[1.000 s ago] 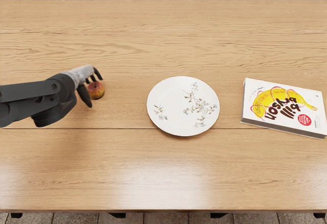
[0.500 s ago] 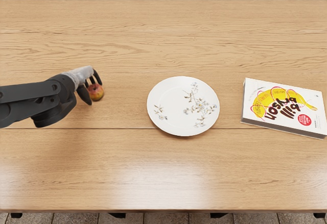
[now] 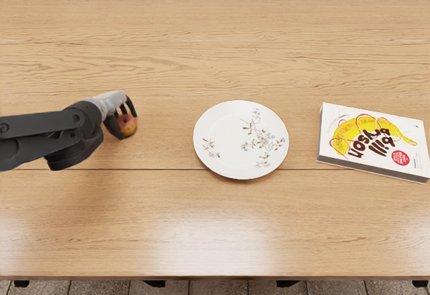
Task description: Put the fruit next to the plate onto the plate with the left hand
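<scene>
A small red and yellow apple (image 3: pixel 129 126) sits on the wooden table, well left of the plate. My left hand (image 3: pixel 121 117) comes in from the left edge and wraps around the apple, with its dark fingers (image 3: pixel 128 105) curled over the top and the thumb below. The hand covers the apple's left side. A white plate (image 3: pixel 240 139) with a faint floral pattern lies flat in the middle of the table with nothing on it. The right arm does not show.
A book (image 3: pixel 373 142) with a yellow, white and red cover lies flat at the right, a short way from the plate. The table's front edge (image 3: pixel 215 276) runs along the bottom of the view.
The left hand's fingers have closed in over the apple. The forearm has dropped lower and flatter toward the table. The apple has shifted slightly down in the picture.
</scene>
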You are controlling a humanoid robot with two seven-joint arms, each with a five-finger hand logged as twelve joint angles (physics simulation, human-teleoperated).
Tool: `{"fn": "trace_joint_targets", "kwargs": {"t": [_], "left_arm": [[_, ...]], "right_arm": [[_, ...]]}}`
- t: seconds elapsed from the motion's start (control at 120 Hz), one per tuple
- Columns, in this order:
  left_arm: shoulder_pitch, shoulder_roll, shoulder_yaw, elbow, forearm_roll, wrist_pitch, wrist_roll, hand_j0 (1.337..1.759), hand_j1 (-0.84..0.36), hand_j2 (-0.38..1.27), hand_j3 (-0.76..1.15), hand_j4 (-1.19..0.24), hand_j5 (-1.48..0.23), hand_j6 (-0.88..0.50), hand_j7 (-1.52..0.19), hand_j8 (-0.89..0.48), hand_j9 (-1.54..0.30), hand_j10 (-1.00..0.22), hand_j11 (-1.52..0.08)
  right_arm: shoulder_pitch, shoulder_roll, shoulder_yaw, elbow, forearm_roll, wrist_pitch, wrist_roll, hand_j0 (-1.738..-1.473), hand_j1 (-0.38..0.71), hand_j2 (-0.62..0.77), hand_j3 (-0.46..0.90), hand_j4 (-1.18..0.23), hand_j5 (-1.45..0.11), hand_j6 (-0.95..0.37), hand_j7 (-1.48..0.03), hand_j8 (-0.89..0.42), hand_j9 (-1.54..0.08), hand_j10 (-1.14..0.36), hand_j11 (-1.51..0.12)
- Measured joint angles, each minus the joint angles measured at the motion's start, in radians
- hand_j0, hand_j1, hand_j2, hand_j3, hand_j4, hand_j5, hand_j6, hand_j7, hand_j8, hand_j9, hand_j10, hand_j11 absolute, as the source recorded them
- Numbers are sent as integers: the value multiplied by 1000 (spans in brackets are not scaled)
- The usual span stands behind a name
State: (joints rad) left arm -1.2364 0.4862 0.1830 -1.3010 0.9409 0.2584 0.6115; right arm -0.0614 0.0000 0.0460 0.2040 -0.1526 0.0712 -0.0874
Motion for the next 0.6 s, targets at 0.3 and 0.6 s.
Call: {"fn": "trace_joint_targets", "kwargs": {"t": [0.3, 0.6], "left_arm": [[0, 0, 0, 4, -5, -3, 0, 1651, -274, 105, 0, -565, -743, -456, -766, -537, -766, -560, -764], [0, 0, 0, 5, -16, -1, 0, 1651, -284, 159, 0, -570, -802, -447, -822, -523, -827, -607, -825]], "right_arm": [[0, 0, 0, 0, 0, 0, 0, -1658, -327, -4, 0, -19, -24, -19, -24, -19, -24, -19, -24], [0, 0, 0, 0, 0, 0, 0, -1658, -327, -4, 0, -19, -24, -19, -24, -19, -24, -19, -24]]}}
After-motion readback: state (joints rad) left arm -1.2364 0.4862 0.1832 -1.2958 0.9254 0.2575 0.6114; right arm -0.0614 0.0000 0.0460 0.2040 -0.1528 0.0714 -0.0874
